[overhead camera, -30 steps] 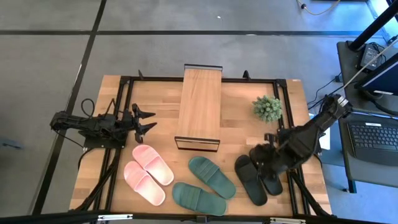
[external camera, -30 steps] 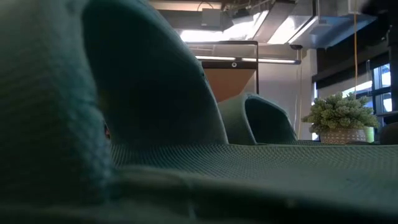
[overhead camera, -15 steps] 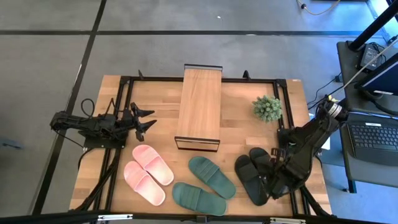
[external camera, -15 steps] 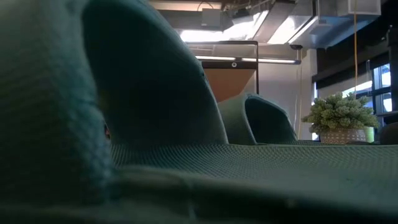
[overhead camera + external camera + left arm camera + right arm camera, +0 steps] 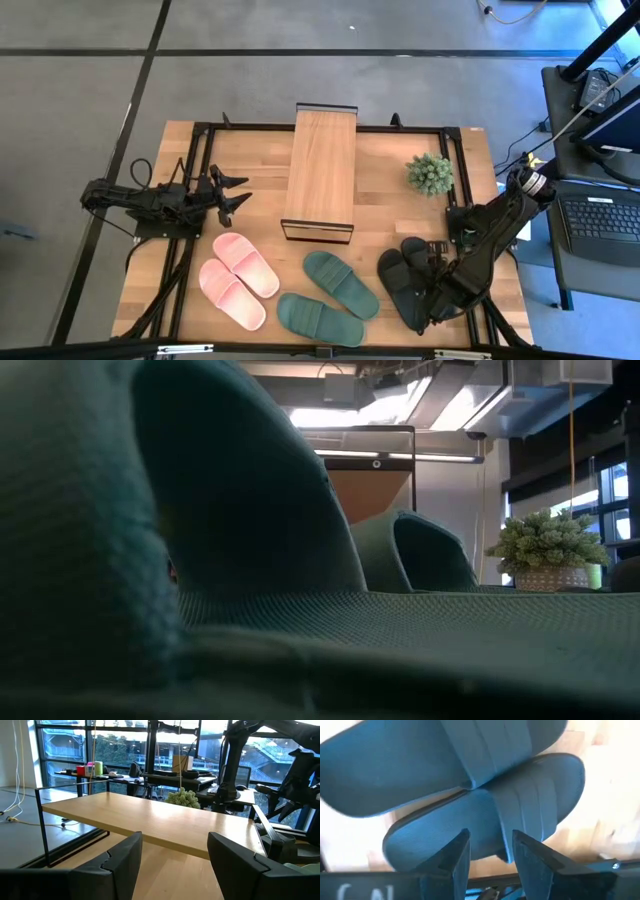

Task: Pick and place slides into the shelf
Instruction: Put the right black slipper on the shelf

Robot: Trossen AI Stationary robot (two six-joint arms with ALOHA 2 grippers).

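No legible text, label or number anywhere except a few white letters on the right gripper

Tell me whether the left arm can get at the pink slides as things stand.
Probably yes. The left hand waits open at the table's left side, with bare tabletop between it and the pink slides lying just in front. The shelf stands off to its side, not in the path.

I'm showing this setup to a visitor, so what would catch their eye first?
Probably the three pairs of slides along the table's near edge: pink pair at left, green pair in the middle, black pair at right. The right end effector hangs just over the black pair, fingers apart. Behind them stands the empty wooden shelf, with a small potted plant to its right.
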